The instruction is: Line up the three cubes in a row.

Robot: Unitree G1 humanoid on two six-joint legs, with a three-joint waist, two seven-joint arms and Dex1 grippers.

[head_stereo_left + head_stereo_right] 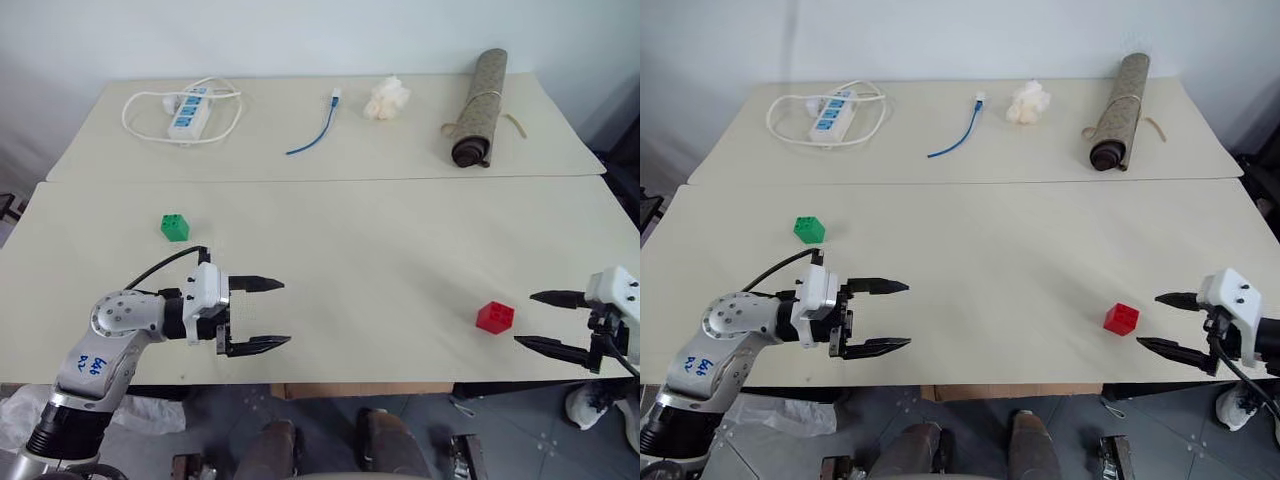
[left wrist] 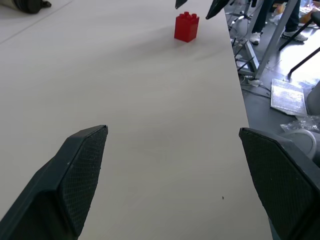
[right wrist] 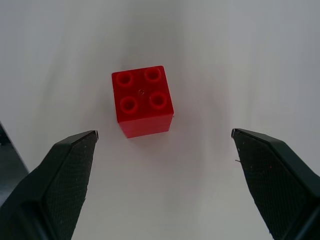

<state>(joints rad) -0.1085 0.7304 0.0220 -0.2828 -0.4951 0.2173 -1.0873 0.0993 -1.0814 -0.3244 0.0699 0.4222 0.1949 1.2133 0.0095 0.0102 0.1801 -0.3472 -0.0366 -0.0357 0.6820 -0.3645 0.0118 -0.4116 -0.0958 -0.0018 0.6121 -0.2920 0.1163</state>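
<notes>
A red cube [image 1: 494, 317] sits on the near table at the right, studs up, also plain in the right wrist view [image 3: 142, 101]. My right gripper [image 1: 530, 320] is open just to the right of it, fingers pointing at it, not touching. A green cube [image 1: 175, 227] rests at the left of the near table. My left gripper [image 1: 278, 313] is open in front of the green cube and to its right, pointing right with nothing between its fingers. In the left wrist view the red cube [image 2: 186, 27] lies far ahead. The orange-yellow cube is out of view.
On the far table lie a white power strip with its cable [image 1: 188, 112], a blue cable [image 1: 318, 130], a crumpled white wad [image 1: 386, 99] and a rolled mat [image 1: 480, 107]. A seam [image 1: 320, 181] separates the two tables. The near table's front edge [image 1: 350, 382] is close under both grippers.
</notes>
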